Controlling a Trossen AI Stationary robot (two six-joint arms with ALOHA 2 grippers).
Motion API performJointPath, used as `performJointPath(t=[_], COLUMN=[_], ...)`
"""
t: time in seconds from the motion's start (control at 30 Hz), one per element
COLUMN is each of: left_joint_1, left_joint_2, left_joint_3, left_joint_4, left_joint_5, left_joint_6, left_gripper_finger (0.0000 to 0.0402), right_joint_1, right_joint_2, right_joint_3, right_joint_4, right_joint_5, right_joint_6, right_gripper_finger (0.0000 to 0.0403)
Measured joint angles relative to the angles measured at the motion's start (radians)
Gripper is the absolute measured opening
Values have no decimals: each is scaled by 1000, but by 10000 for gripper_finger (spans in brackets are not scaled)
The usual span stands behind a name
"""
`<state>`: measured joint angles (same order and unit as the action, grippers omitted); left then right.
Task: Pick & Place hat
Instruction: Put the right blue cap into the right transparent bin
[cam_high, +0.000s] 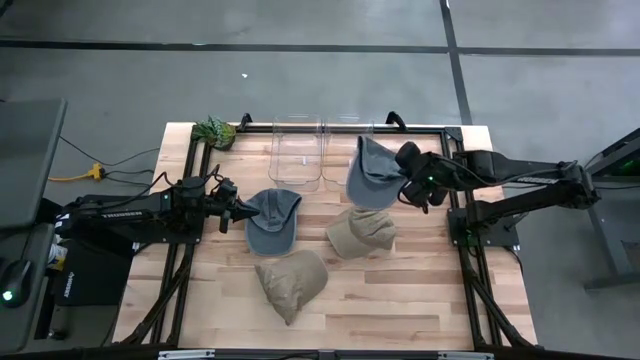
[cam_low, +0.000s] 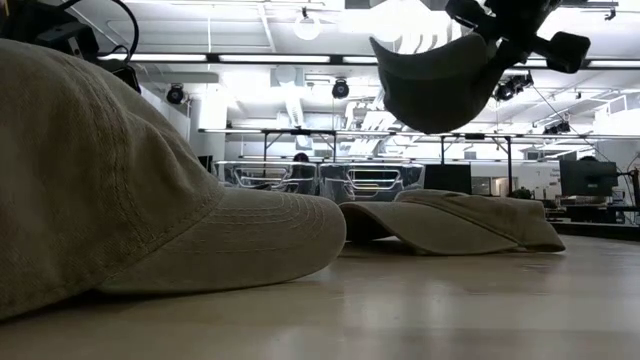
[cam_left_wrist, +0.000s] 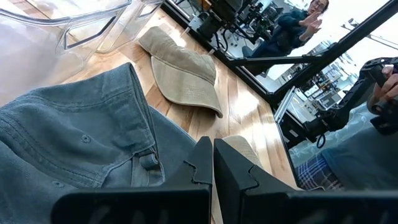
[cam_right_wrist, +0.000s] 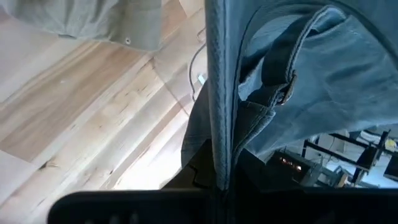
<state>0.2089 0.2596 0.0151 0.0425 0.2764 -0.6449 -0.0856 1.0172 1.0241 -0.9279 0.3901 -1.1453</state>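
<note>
Hats lie scattered on a wooden tabletop (cam_high: 400, 300) seen from above, with a dark robot arm reaching in from each side. The right pincer (cam_high: 406, 185) is pinching a blue-grey hat (cam_high: 372, 172) by its edge and holds it in the air, clear of the wood, just in front of two clear plastic bins (cam_high: 297, 150) that stand side by side at the far edge. In the low view this lifted hat (cam_low: 435, 85) hangs high above the tabletop.

The left pincer (cam_high: 238, 213) has its fingers pressed together, tips at the edge of a second blue-grey hat (cam_high: 272, 220) that lies flat near the middle; whether they touch the fabric cannot be told. A tan hat (cam_high: 362, 232) rests just below the lifted one, and another tan hat (cam_high: 292, 280) lies nearer the front edge. A small green plant (cam_high: 215, 131) sits at the far left corner. A person (cam_left_wrist: 292, 28) shows in the room beyond the tabletop.
</note>
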Motion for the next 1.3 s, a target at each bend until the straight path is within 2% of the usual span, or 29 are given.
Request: performJointPath(t=[0.5,0.73,1.1,1.3], left_joint_1=[0,0,0,0], left_joint_2=[0,0,0,0], left_joint_3=[0,0,0,0], left_joint_4=[0,0,0,0], left_joint_5=[0,0,0,0], left_joint_6=[0,0,0,0], left_gripper_finger=[0,0,0,0], right_joint_1=[-21,-56,-170,-248], right_joint_2=[3,3,12,88], right_joint_3=[0,0,0,0], right_joint_4=[-2,0,-2,60], right_joint_5=[-27,-79,-159,-147], right_joint_6=[-64,-120,-248,-309], right_gripper_finger=[12,12,11,11])
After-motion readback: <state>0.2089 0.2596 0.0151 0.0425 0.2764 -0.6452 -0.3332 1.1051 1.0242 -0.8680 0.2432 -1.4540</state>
